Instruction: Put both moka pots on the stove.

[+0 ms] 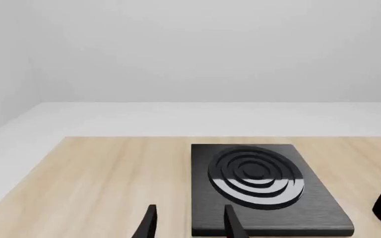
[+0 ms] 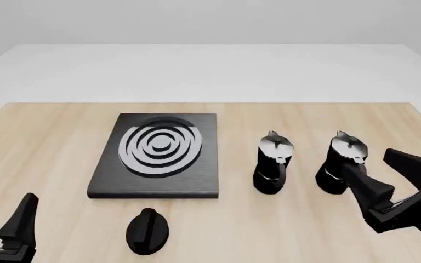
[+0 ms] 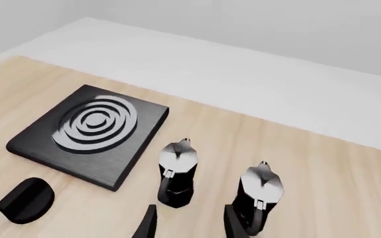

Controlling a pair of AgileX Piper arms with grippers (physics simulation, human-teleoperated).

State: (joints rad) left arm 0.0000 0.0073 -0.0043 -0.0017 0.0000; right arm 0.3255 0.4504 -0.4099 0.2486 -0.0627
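Pale wood tabletop (image 2: 50, 137) under blank grey walls carries both moka pots upright, the nearer moka pot (image 2: 273, 164) just right of the stove (image 2: 155, 186) and the far-right moka pot (image 2: 341, 163) beside it, lids down so I cannot see whether they hold anything. I judge them rigid, top-heavy and slick-faceted, so I'd pinch the waist or the curved handle. My right gripper (image 2: 386, 189) hangs spread close beside the far-right pot, my left gripper (image 1: 189, 223) spread near the stove's front edge, whose burner is bare; an oval knob (image 2: 148, 231) lies in front.
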